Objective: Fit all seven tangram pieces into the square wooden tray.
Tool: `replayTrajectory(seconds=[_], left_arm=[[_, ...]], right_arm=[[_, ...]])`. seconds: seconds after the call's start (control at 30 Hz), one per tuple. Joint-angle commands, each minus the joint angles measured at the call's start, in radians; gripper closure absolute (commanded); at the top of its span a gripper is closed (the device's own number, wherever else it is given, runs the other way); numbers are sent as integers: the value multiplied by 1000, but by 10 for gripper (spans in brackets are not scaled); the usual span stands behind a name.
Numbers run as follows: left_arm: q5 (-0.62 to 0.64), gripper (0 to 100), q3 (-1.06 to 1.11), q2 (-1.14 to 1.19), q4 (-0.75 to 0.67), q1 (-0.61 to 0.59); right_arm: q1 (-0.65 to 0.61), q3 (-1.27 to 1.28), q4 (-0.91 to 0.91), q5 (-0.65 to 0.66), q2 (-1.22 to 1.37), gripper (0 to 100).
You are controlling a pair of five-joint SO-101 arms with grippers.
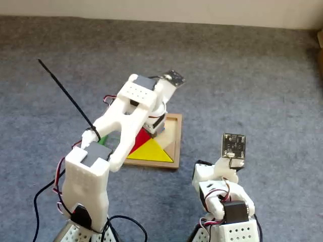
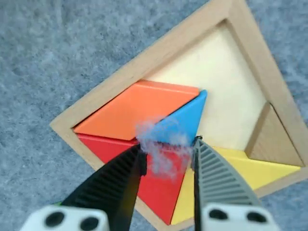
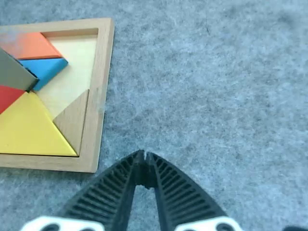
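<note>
Left gripper [image 2: 167,150] is held parted over the wooden tray [image 2: 144,67]; the blue triangle [image 2: 185,118] lies just beyond its fingertips, seemingly let go, though a smudge blurs contact; seating it is judged in hand; a straight lift clear is called for next; right gripper [image 3: 144,161] is clenched, empty, the tray well aside.

Grey-blue carpet [image 1: 252,75] underfoot — pale wall [image 1: 202,10] along far edge.

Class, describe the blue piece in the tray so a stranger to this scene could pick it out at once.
Find the square wooden tray on the grey carpet. Inside it, the blue triangle lies between the orange piece and the red triangle, right by the left gripper. It is the only blue piece in the tray.
</note>
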Motion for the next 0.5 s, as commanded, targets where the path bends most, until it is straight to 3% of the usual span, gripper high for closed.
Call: replayTrajectory(seconds=[0.0, 0.47], left_arm=[[11, 836, -21, -31, -2, 30], [3, 835, -28, 44, -60, -119]], right_arm=[[13, 116, -31, 14, -12, 994], [13, 116, -31, 14, -12, 994]])
